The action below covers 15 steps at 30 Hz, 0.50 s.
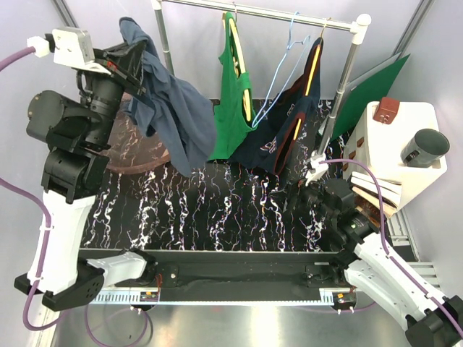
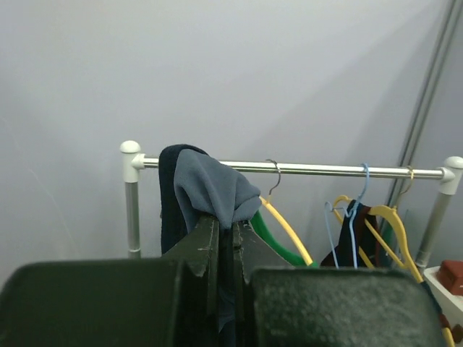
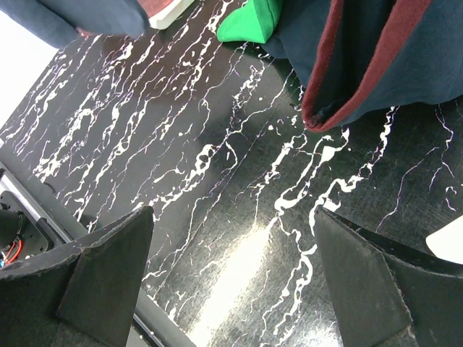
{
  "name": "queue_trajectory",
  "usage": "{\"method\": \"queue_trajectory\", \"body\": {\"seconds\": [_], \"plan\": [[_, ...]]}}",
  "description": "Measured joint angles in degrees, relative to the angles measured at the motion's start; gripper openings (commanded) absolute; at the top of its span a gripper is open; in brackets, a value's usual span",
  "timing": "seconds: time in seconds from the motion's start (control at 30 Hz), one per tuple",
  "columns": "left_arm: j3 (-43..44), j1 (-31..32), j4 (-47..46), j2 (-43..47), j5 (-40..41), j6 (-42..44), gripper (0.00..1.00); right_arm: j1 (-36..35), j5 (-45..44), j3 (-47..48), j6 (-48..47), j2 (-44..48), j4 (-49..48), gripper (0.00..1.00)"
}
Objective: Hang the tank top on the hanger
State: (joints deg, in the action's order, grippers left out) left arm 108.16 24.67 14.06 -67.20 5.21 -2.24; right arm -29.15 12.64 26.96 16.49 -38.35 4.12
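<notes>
My left gripper [image 2: 226, 230] is clenched on the tank top [image 1: 177, 116]; I hold it high at 10 o'clock in the top view, and the fabric hangs down toward the tabletop [image 1: 202, 210]; the hanger [image 1: 278, 79] hangs on the rail [image 1: 275, 11] at 12 o'clock, apart from the tank top; my right gripper [image 3: 233, 212] is released, low over the tabletop at 4 o'clock.

Slate-blue tank top [image 1: 177, 119], light-blue hanger [image 1: 272, 85], bright green top [image 1: 233, 108], black table [image 1: 217, 210] veined with white.
</notes>
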Motion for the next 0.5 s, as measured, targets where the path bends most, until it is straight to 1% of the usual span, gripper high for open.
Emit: {"method": "queue_trajectory", "body": {"seconds": [0.07,0.1,0.17,0.23,0.27,0.3,0.33,0.37,0.4,0.43,0.47,0.5], "plan": [[-2.2,0.2,-0.5,0.9,-0.7,-1.3,0.0,0.0,0.0,0.0,0.0,-0.1,0.0,1.0],[-6.2,0.3,-2.0,2.4,-1.1,-2.7,0.0,0.0,-0.1,0.0,0.0,-0.1,0.0,1.0],[-15.3,0.8,-3.8,6.0,-1.4,-5.2,0.0,0.0,-0.2,0.0,0.0,-0.1,0.0,1.0],[-27.8,2.7,-5.4,10.3,-0.6,-7.8,0.0,0.0,-0.7,0.0,0.0,-0.1,0.0,1.0],[-32.6,3.9,-5.7,11.3,-0.1,-8.8,0.0,0.0,-1.0,0.0,0.0,-0.1,0.0,1.0],[-39.0,5.9,-7.5,12.2,1.2,-10.1,0.19,0.0,-1.2,0.0,0.0,-0.2,0.0,1.0],[-44.9,8.0,-7.8,12.5,2.6,-11.5,0.35,0.0,-1.2,0.0,0.0,-0.3,0.0,1.0],[-50.3,9.9,-8.2,12.0,3.8,-12.7,0.56,0.0,-1.2,0.0,0.0,-0.5,0.0,1.0],[-55.3,11.9,-8.4,10.6,4.3,-13.7,0.67,0.0,-1.2,0.0,0.0,-0.9,0.0,1.0],[-59.7,13.8,-8.0,8.6,4.8,-14.9,0.81,0.0,-1.2,0.0,0.0,-1.3,0.0,0.99],[-62.9,15.1,-7.6,6.8,4.8,-15.4,0.9,-0.2,-1.4,0.0,0.0,-1.9,0.0,0.98],[-66.2,16.9,-7.6,4.9,4.4,-16.3,0.93,-0.5,-1.7,0.0,0.0,-2.5,0.0,0.98]]}}
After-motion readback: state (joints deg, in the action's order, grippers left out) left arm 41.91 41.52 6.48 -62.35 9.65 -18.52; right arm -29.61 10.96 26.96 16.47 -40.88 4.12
